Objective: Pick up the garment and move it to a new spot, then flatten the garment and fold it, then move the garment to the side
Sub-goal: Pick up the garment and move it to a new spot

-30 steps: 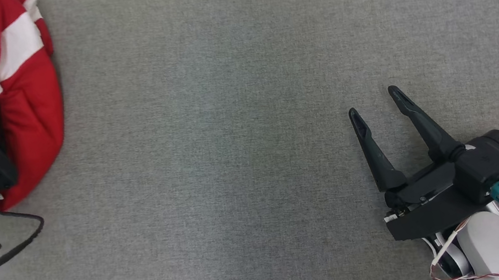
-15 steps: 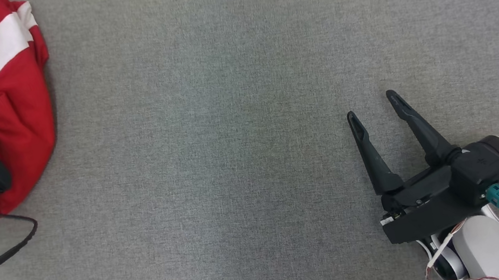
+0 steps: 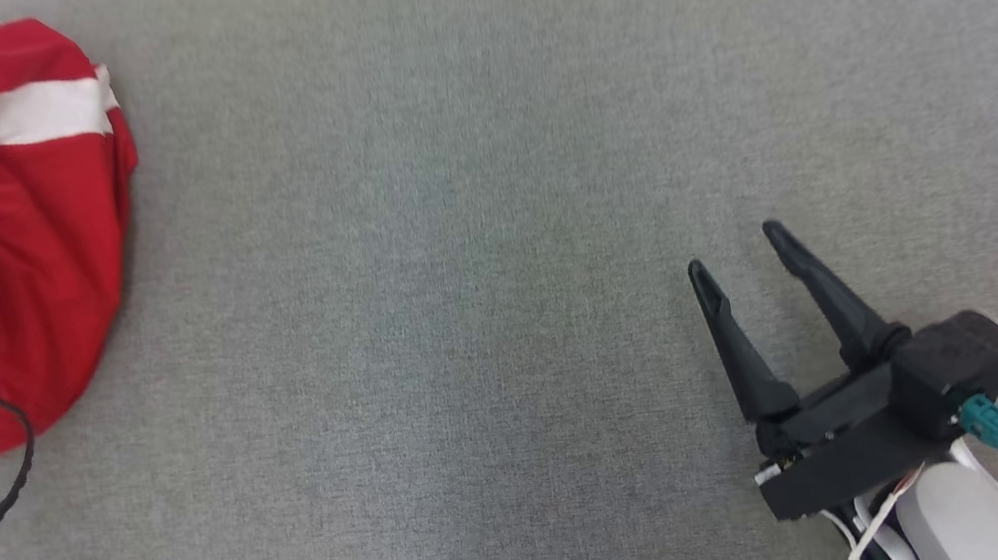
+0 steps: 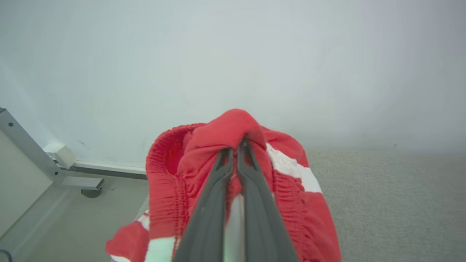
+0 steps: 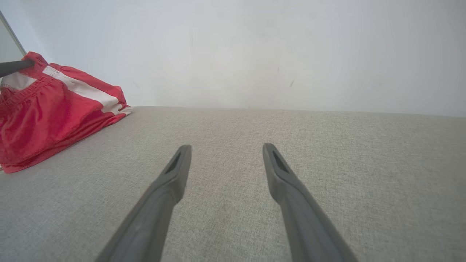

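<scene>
Fabric of the red garment [image 4: 291, 203] is now pinched in my left claw [image 4: 236, 145], which has just clamped onto a bunched fold at the far left of the grey surface [image 3: 489, 221]. My right claw [image 3: 735, 253] waits spread wide, holding nothing. Carrying the garment can probably begin.

Left gripper [image 4: 235, 147], fingers [image 4: 211, 203] pinched tight together; right gripper [image 3: 735, 250], fingers [image 3: 741, 361] spread wide apart.
</scene>
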